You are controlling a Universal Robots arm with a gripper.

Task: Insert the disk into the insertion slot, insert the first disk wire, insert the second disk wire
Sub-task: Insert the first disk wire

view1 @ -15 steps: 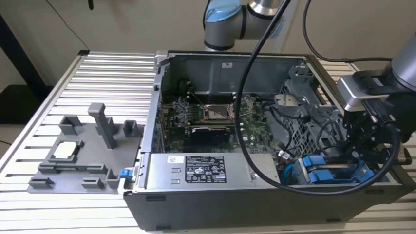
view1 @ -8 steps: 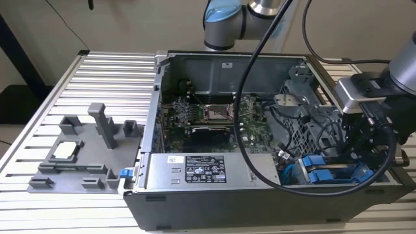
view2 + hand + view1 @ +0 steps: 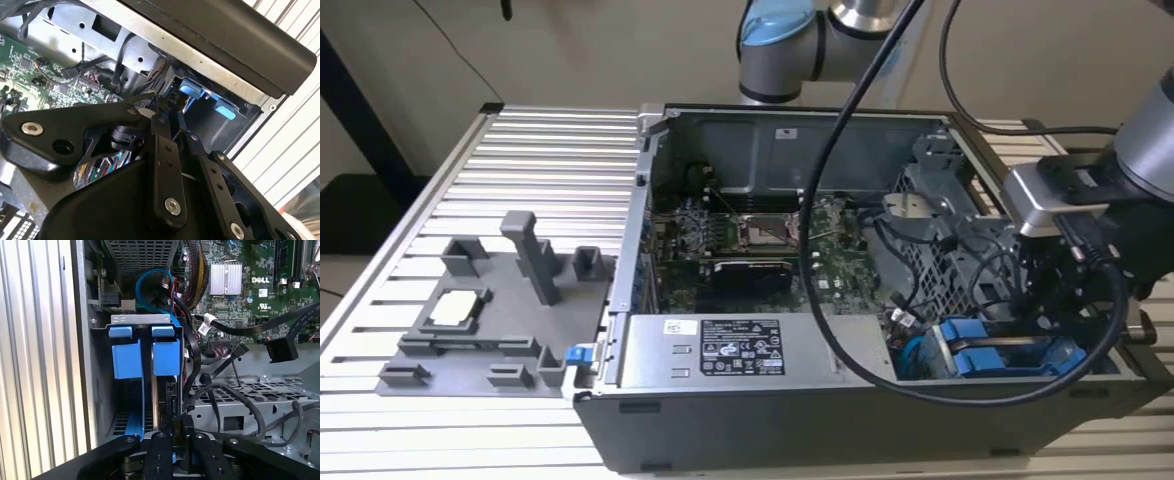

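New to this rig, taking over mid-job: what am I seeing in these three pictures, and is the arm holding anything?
The exterior view shows the robot arm reaching into an open computer case on a slatted table; a grey parts fixture lies at that view's left. Both wrist views ride on the arm and look past the gripper into the insertion slot, the bay with blue tabs. What is likely the disk, seen edge-on as a thin dark slab, stands there right at the gripper. Whether it is gripped, I cannot tell.
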